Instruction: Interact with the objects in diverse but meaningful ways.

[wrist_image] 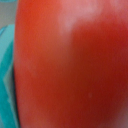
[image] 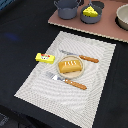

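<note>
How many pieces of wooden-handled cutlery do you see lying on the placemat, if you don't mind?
2. The knife lies beyond the bread loaf, toward the pots; the fork lies on the loaf's near side. Both rest on the placemat. None seems hidden.

arm: no part is shown in the exterior view | end effector: hidden in the wrist view, which is filled by a smooth red rounded tomato [wrist_image: 70, 65] | blurred teal strip [wrist_image: 5, 100] at the frame edge: cannot be told whether robot part | colours, cables, markings: not discernible
</note>
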